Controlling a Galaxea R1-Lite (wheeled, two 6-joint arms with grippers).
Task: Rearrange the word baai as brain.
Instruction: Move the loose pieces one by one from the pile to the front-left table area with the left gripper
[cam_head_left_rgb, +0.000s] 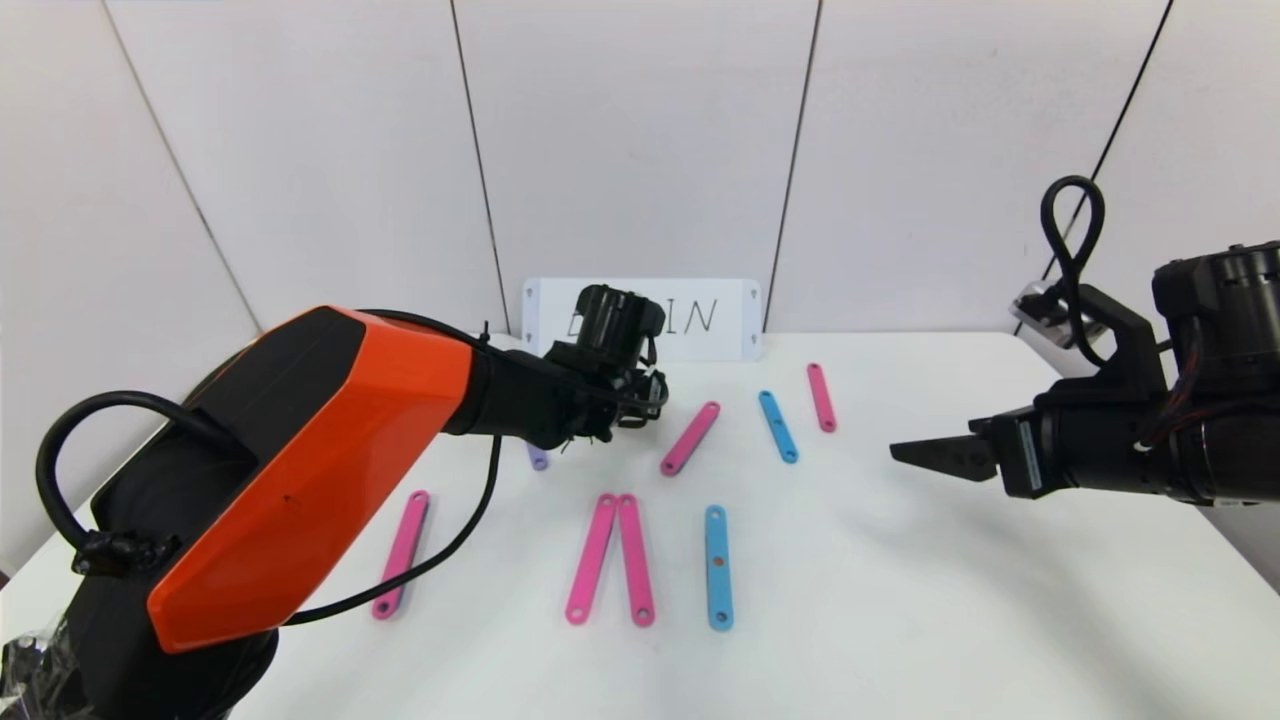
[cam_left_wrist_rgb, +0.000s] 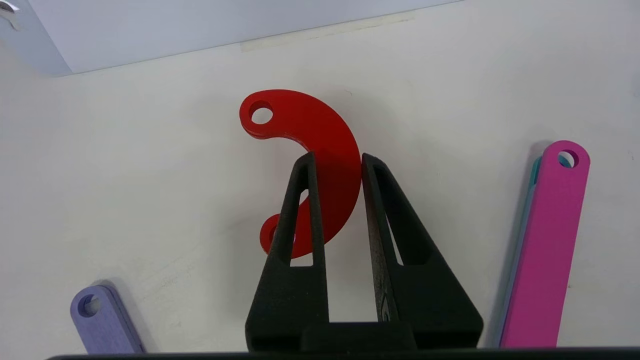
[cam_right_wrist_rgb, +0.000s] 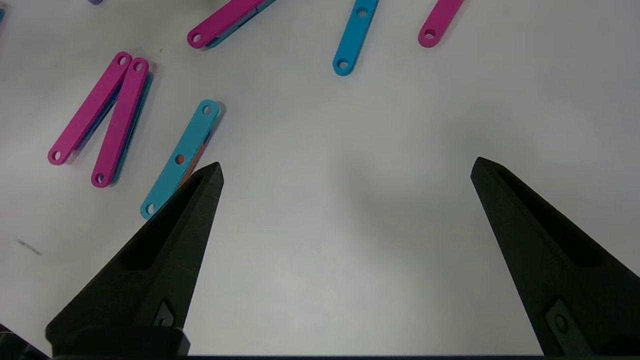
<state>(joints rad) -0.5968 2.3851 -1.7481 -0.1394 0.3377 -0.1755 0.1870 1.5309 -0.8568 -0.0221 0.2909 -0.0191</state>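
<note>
The left gripper (cam_left_wrist_rgb: 336, 162) pinches the red half-ring (cam_left_wrist_rgb: 320, 150) across its arc, ends toward nine o'clock; the right gripper (cam_right_wrist_rgb: 345, 170) hangs spread, well apart.

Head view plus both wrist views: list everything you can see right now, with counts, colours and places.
Pink strips: five; one near-left, two in a V at centre, one slanted mid-table, one far right.
Blue strips: two; one beside the V, one far.
Purple strip: one, mostly hidden under the left arm.
Red half-ring: one, in the left gripper.
White card: one, against the back wall.
Table: white.
Left gripper: shut on the half-ring.
Right gripper: open, above bare table, right side.
</note>
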